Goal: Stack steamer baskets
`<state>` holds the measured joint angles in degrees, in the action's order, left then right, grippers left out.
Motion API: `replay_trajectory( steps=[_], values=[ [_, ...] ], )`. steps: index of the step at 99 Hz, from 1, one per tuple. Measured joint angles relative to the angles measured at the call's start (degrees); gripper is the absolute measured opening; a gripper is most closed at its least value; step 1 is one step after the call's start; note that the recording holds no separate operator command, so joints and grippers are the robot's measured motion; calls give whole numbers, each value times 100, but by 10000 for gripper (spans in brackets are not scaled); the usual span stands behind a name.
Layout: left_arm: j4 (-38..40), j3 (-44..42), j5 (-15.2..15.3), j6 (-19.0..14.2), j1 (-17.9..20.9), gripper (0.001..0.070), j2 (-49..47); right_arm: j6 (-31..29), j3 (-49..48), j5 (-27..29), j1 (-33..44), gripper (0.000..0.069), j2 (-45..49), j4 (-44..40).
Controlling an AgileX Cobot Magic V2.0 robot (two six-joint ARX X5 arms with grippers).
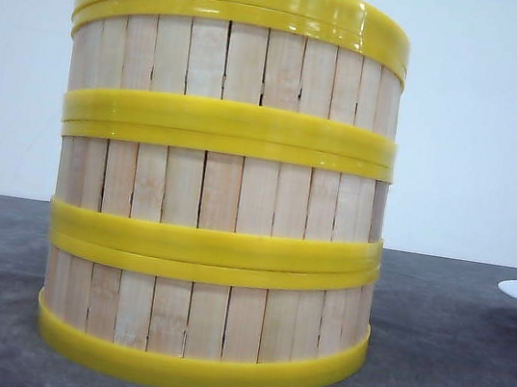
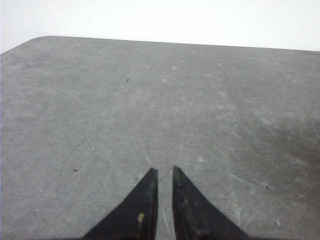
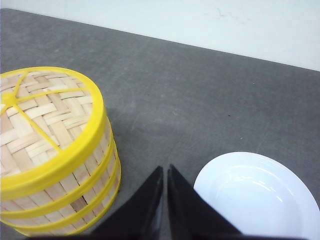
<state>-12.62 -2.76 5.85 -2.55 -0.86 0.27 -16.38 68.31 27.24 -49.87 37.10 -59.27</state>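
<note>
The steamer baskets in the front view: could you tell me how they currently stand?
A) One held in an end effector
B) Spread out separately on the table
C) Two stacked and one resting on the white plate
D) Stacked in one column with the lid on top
D: the steamer baskets form one three-tier column capped by the woven lid; the white plate beside it lies bare.

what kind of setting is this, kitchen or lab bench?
Likely a lab test bench, not a kitchen: bare grey tabletop, plain white wall, and only props on it, stacked steamer baskets with a lid and an empty white plate.
</note>
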Motion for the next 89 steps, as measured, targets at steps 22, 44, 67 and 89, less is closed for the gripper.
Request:
replay_trajectory(
  steps=[22, 44, 67, 89],
  values=[
    [0, 0, 0, 0, 0, 26, 0, 413, 0, 595, 92, 10, 0, 313],
    [0, 0, 0, 0, 0, 26, 0, 1364, 0, 216, 1307, 10, 0, 1403],
    [0, 0, 0, 0, 0, 26, 0, 2092, -568, -896, 3263, 10, -61, 2472],
    [0, 0, 0, 0, 0, 26, 0, 2214, -2129, -1823, 4474, 10, -603, 3263]
  ],
)
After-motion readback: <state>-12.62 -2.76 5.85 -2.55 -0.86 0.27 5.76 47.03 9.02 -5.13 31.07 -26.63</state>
